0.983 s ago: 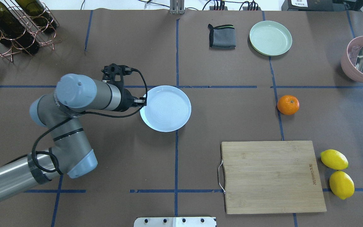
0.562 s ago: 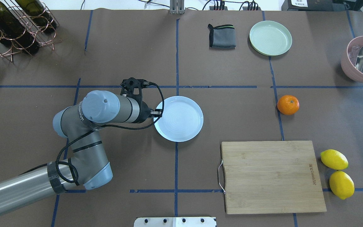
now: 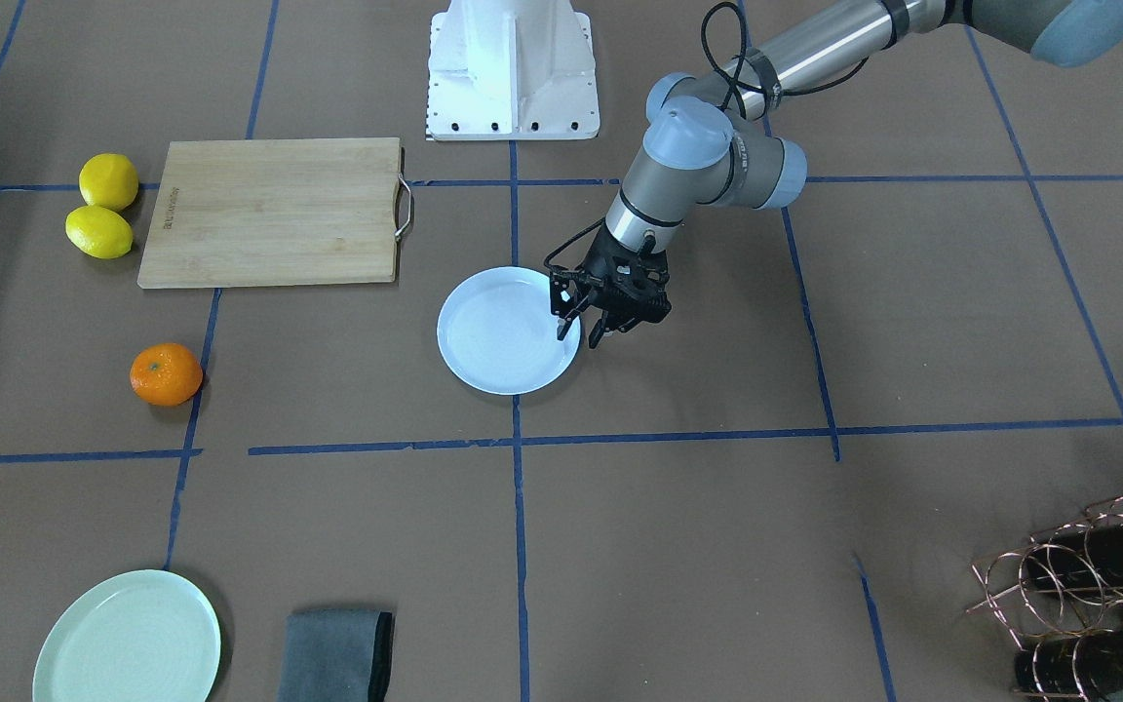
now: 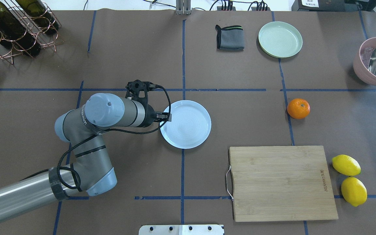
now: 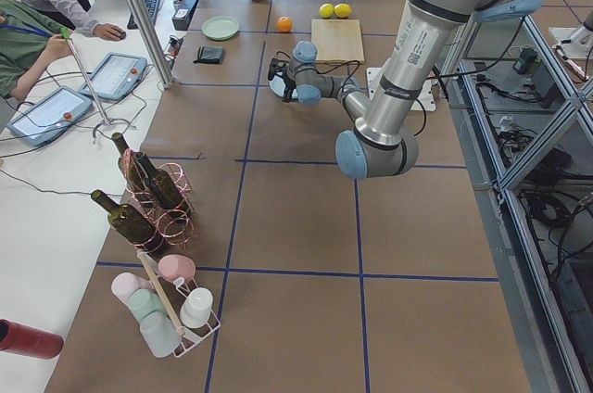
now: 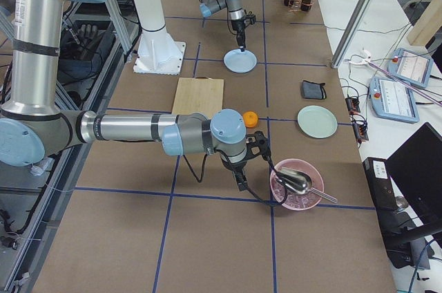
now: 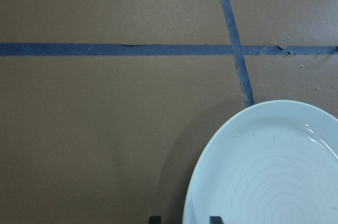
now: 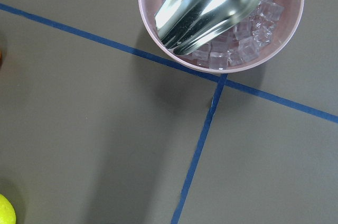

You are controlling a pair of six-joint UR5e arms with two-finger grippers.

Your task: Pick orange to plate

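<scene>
Cutting board (image 4: 281,182), two lemons (image 4: 346,165), green plate (image 4: 280,39)

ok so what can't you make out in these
right gripper: open or shut unclear; seen only small in the exterior right view.
left gripper: whether it touches the plate rim; left wrist view's bottom edge cuts its fingertips, its arm hides it overhead.
pink bowl: cut by the overhead view's right edge.

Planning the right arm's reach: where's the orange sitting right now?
In the overhead view the orange sits in the right half, at a blue tape line, between the mint-green plate above and the cutting board below, well right of the white plate.
</scene>
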